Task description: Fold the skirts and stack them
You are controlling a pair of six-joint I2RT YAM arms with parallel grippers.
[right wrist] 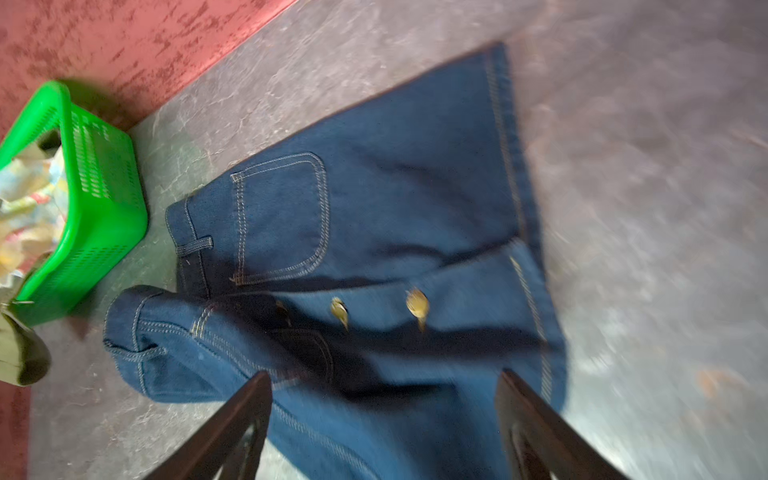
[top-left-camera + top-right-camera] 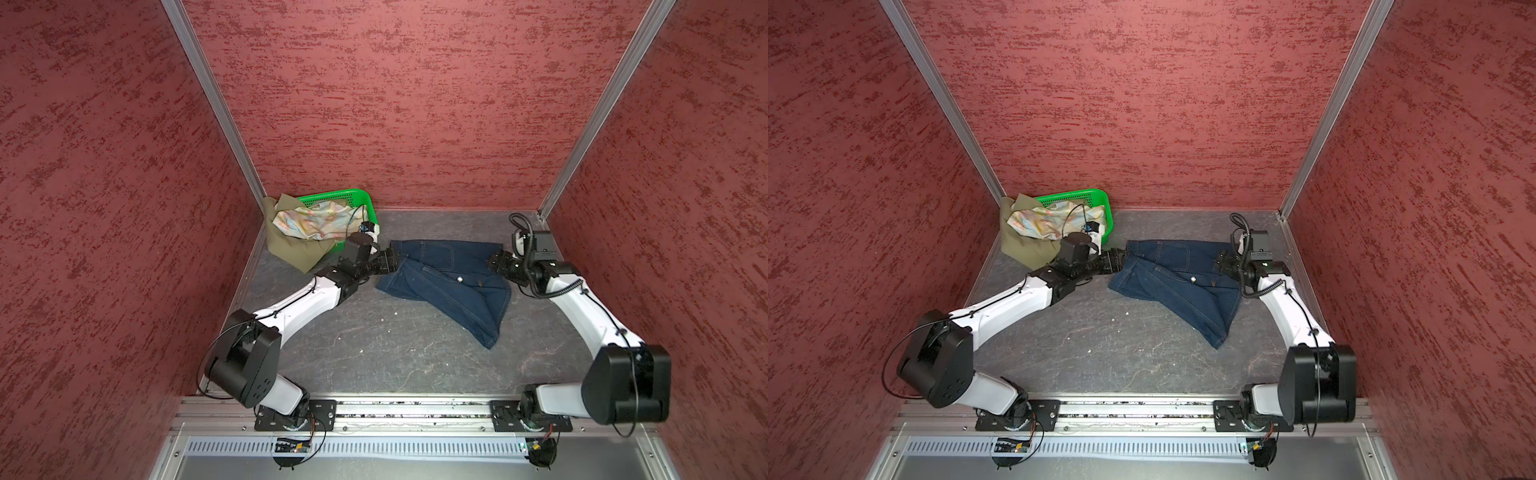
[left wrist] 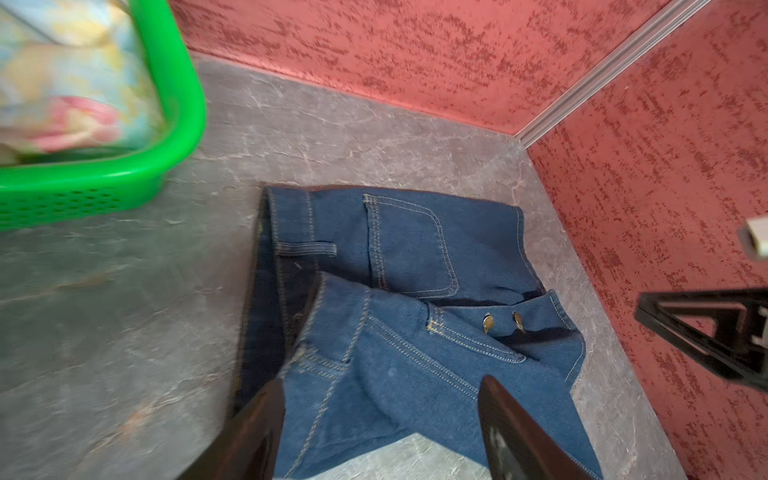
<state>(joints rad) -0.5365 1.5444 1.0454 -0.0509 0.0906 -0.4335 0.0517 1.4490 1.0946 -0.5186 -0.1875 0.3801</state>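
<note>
The dark blue denim skirt (image 2: 449,282) (image 2: 1179,278) lies on the grey table, partly folded over itself, with its pocket and brass buttons showing (image 3: 415,332) (image 1: 395,216). My left gripper (image 2: 395,259) (image 3: 382,384) stands open at the skirt's left edge, its jaws wide apart over the denim and gripping nothing. My right gripper (image 2: 494,262) (image 1: 383,376) is open at the skirt's right edge, also empty. The pale floral skirt (image 2: 307,222) lies crumpled in the basket. The olive-green skirt (image 2: 291,249) hangs over the basket's front onto the table.
The green perforated basket (image 2: 353,195) (image 3: 183,104) (image 1: 104,187) stands in the back left corner. Red textured walls (image 2: 415,124) close in the back and both sides. An aluminium rail (image 2: 415,411) with the arm bases runs along the front edge.
</note>
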